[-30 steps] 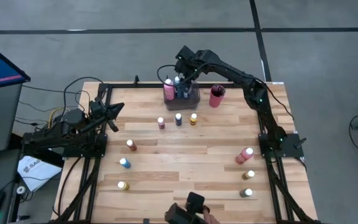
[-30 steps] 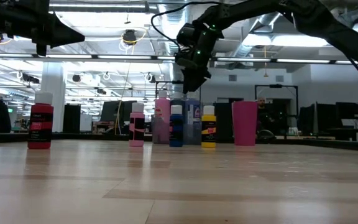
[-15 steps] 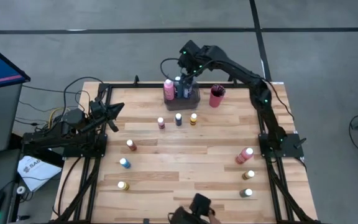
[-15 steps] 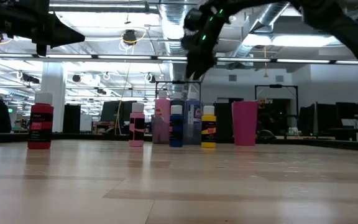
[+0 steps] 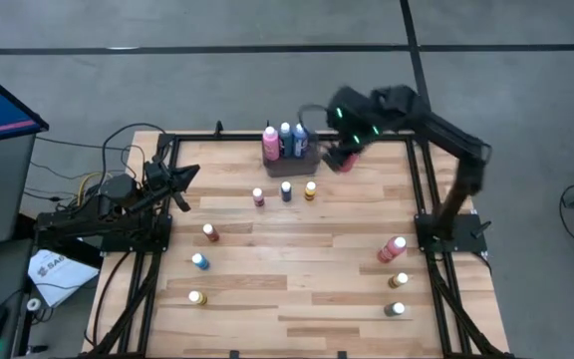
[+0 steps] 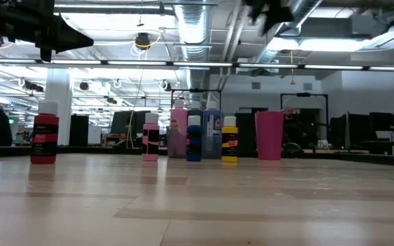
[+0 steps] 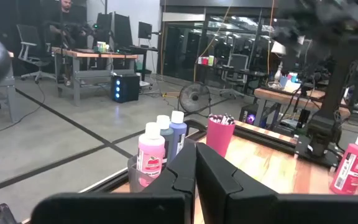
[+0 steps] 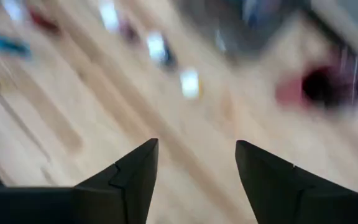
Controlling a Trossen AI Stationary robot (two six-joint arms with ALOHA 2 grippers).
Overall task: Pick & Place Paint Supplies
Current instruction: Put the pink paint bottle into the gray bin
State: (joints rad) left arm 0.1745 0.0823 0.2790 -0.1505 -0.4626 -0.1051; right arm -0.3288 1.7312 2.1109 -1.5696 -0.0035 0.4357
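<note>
The right gripper (image 8: 194, 165), fingers apart and empty, hangs upper centre of the high view over the red cylindrical cup (image 5: 344, 158). For its next pick, it should descend squarely over the large pale-capped pink paint bottle loose at right on the wooden worktop (image 5: 297, 269). The left gripper (image 7: 196, 171), fingers together, waits at left.

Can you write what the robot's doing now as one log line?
right gripper: open, empty, above the red cup | left gripper: shut, waiting | tray: three bottles inside

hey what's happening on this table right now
A two-armed robot is sorting paint supplies. The right hand is open and empty, raised above the back of the table near the pink cup of brushes. Three bottles, a pink bottle among them, stand in the grey tray there. Roughly ten small paint bottles, like the yellow bottle, stand scattered across the wood. The left hand waits shut at the table's left edge.
</note>
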